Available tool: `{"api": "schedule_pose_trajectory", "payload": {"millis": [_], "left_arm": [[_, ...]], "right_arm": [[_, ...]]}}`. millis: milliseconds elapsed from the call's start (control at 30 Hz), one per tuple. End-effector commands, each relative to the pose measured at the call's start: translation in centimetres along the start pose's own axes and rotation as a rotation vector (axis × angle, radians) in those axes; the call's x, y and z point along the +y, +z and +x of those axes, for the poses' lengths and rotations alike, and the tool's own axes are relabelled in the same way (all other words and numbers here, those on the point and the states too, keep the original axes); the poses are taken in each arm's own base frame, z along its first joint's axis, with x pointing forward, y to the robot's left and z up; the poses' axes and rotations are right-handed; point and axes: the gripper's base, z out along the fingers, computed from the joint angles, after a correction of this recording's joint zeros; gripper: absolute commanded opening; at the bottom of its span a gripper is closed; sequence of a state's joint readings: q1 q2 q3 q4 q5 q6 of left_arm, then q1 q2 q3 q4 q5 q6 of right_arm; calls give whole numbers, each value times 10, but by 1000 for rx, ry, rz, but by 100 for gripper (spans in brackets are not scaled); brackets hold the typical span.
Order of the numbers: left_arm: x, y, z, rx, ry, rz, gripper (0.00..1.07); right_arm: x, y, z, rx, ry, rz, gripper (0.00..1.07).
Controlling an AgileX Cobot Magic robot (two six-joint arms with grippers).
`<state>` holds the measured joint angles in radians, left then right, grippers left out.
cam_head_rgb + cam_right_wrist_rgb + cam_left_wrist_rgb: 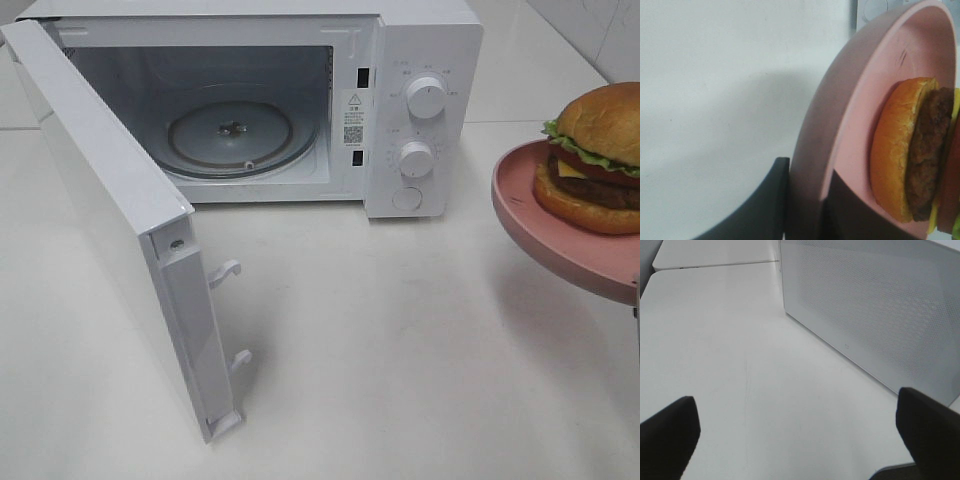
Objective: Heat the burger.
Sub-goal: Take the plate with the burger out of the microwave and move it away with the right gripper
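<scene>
A: Start high. Where is everything?

B: The microwave sits at the far side of the white counter, its door swung wide to the left; the glass turntable inside is bare. At the right edge the burger rides on a pink plate held up off the counter, well apart from the cavity; the gripper under it is out of this view.

A: And the left wrist view?

B: The left gripper has its dark fingers spread wide with nothing between them; it looks over the counter at the perforated face of the open door — near it, not touching.

A: The right wrist?

B: The right gripper is clamped on the plate's rim, one finger under and one inside; the burger sits just beside the inner finger, bun and patty showing.

A: So how should the carry go?

B: I'd judge it is the move away from the oven; keep the plate level so the burger cannot slide, stay to the right, clear of the dial panel — then lower it onto the counter before letting go.
</scene>
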<state>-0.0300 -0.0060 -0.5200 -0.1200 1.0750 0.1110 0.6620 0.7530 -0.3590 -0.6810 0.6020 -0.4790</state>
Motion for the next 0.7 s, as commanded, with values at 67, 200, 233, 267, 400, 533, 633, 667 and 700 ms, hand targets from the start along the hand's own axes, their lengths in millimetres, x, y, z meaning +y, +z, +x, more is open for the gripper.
{"api": "schedule_pose_trajectory", "payload": {"millis": [67, 200, 233, 267, 400, 533, 633, 667, 700], "left_arm": [[-1, 0, 1, -7, -10, -2, 100], [-1, 0, 1, -7, -10, -2, 100], [-1, 0, 1, -7, -10, -2, 100], [-1, 0, 1, -7, -10, -2, 100], [-1, 0, 1, -7, -10, -2, 100], [-1, 0, 1, -7, -10, -2, 100], [-1, 0, 1, -7, -10, -2, 100], [-1, 0, 1, -7, -10, -2, 100], [-1, 0, 1, -7, -10, -2, 100]], "right_arm": [[-7, 10, 2, 107, 57, 34, 2], [-7, 17, 1, 146, 134, 27, 2], [-7, 20, 0, 156, 160, 26, 2], [-7, 20, 0, 156, 160, 26, 2], [-9, 32, 0, 245, 239, 45, 2], [-10, 40, 1, 312, 288, 68, 2], [-8, 51, 1, 390, 392, 90, 2], [-7, 56, 2, 429, 444, 110, 2], [-7, 56, 2, 429, 444, 110, 2]]}}
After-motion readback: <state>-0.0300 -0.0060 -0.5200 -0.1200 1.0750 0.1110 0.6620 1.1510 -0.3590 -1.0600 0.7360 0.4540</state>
